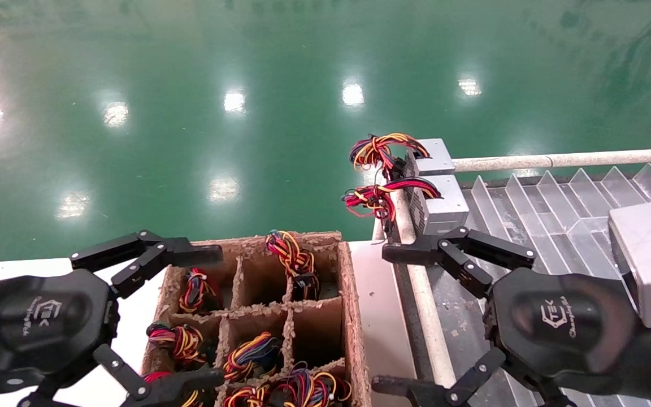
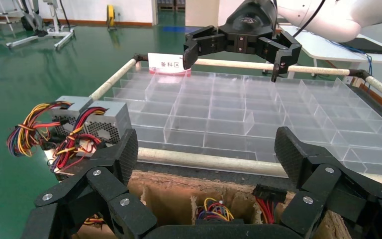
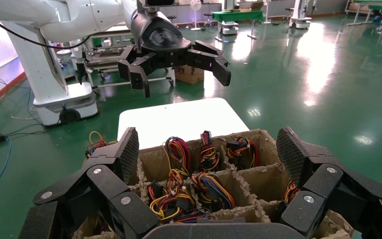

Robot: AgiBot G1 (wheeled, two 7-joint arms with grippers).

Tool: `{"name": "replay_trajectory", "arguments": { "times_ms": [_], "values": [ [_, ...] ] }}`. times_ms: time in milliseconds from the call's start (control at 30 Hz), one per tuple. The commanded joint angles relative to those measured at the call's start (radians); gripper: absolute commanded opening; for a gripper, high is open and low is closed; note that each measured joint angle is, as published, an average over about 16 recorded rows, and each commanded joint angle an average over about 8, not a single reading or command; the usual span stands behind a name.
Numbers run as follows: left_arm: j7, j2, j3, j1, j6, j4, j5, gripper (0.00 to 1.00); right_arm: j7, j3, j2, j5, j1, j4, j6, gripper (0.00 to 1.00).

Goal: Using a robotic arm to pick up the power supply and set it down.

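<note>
The power supply [image 1: 445, 208], a small grey box with a perforated side and mostly red wires, stands at the far left corner of the clear divided tray [image 1: 557, 209]. In the left wrist view the power supply [image 2: 110, 119] is the nearer of two boxes. My right gripper [image 1: 387, 317] hangs open and empty just in front of it, over the gap between tray and cardboard crate. My left gripper [image 1: 212, 316] is open and empty over the crate's left side. The wrist views show the left gripper [image 2: 206, 149] and the right gripper [image 3: 207, 144] with jaws wide apart.
A like grey box [image 1: 434, 156] with yellow-orange and purple wires stands just behind the power supply. The cardboard crate [image 1: 354, 316] has several cells holding wire bundles. A pale rail [image 1: 557, 160] edges the tray. Beyond lies green floor.
</note>
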Motion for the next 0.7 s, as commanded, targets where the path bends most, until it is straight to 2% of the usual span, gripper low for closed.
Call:
{"name": "replay_trajectory", "arguments": {
  "times_ms": [33,700],
  "values": [
    [0.000,0.000,0.000,0.000,0.000,0.000,0.000,1.00,0.000,0.000,0.000,0.000,0.000,0.000,0.000,1.00],
    [0.000,0.000,0.000,0.000,0.000,0.000,0.000,1.00,0.000,0.000,0.000,0.000,0.000,-0.001,0.000,1.00]
  ]
}}
